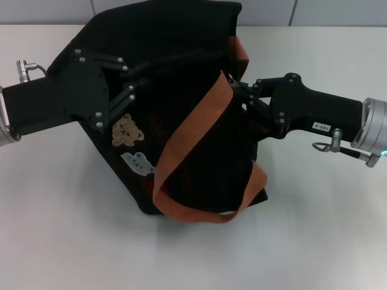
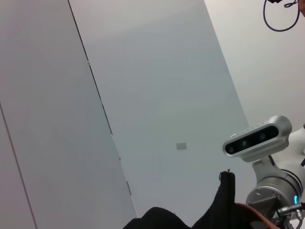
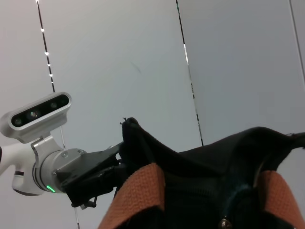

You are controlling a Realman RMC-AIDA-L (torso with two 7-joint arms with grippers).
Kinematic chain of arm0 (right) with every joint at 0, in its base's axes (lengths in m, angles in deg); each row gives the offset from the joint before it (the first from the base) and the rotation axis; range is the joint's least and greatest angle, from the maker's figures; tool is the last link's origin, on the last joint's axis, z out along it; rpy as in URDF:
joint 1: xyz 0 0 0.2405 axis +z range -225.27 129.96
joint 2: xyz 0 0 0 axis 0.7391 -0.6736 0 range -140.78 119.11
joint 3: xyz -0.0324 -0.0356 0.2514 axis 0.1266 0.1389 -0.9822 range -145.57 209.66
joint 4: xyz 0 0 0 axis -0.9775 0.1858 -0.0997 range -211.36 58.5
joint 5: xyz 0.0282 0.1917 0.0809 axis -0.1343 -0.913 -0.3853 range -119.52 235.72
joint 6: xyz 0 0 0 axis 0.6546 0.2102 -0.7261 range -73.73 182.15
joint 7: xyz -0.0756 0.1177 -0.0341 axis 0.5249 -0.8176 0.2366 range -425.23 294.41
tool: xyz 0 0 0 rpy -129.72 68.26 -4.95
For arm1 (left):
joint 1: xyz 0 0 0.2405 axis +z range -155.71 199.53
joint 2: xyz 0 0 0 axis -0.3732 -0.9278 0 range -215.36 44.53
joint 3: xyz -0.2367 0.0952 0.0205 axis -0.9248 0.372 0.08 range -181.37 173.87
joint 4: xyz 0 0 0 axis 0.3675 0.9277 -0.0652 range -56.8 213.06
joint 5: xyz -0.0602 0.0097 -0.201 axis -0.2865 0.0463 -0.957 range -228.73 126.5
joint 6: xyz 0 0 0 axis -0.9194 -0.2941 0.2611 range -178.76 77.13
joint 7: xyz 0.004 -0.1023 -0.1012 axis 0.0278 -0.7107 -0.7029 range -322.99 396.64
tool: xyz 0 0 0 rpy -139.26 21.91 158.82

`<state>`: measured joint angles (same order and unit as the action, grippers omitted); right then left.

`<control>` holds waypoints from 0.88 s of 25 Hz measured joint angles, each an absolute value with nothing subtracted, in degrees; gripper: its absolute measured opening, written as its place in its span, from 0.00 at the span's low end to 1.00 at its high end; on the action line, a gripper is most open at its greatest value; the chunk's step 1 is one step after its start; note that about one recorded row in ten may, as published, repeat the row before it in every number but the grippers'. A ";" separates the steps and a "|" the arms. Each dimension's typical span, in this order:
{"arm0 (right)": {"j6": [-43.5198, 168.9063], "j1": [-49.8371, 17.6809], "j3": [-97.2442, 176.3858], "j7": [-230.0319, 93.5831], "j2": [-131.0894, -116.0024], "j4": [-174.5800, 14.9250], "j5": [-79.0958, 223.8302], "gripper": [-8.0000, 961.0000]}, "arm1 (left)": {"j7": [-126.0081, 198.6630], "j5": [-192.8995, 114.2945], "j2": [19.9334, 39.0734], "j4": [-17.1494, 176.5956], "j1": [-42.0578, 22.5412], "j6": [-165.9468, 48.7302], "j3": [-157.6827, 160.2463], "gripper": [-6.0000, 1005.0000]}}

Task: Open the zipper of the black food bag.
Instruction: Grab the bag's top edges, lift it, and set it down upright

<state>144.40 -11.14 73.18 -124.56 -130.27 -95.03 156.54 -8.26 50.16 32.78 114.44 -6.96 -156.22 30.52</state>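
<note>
The black food bag (image 1: pixel 181 121) lies tipped on the white table, its bear patches (image 1: pixel 127 130) facing me and an orange-brown strap (image 1: pixel 193 130) draped across it. My left gripper (image 1: pixel 151 75) comes in from the left and is shut on the bag's upper fabric. In the right wrist view that fabric (image 3: pixel 129 129) stands pulled into a peak at the left gripper (image 3: pixel 107 164). My right gripper (image 1: pixel 237 93) reaches in from the right, against the bag's top edge beside the strap. I cannot make out the zipper along the dark fabric, and only a small brassy dot (image 3: pixel 223 222) shows near the strap.
The white table (image 1: pixel 72 229) spreads around the bag, with a grey panelled wall (image 1: pixel 338 12) behind it. The second strap shows at the bag's far right edge. The right arm's wrist camera (image 2: pixel 257 138) shows beyond the fabric peak (image 2: pixel 228 183).
</note>
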 joint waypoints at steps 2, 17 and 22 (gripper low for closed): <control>144.51 -11.05 73.18 -124.56 -130.27 -95.00 156.55 0.06 | -8.25 50.15 32.80 114.44 -6.97 -156.22 30.57 0.16; 150.49 -10.17 73.08 -141.09 -129.94 -102.63 160.55 0.03 | -7.65 50.53 32.64 113.73 -6.63 -155.87 30.61 0.16; 150.49 -8.86 73.09 -150.49 -129.92 -106.11 164.73 0.01 | -7.61 50.60 32.84 113.65 -6.61 -155.80 30.69 0.16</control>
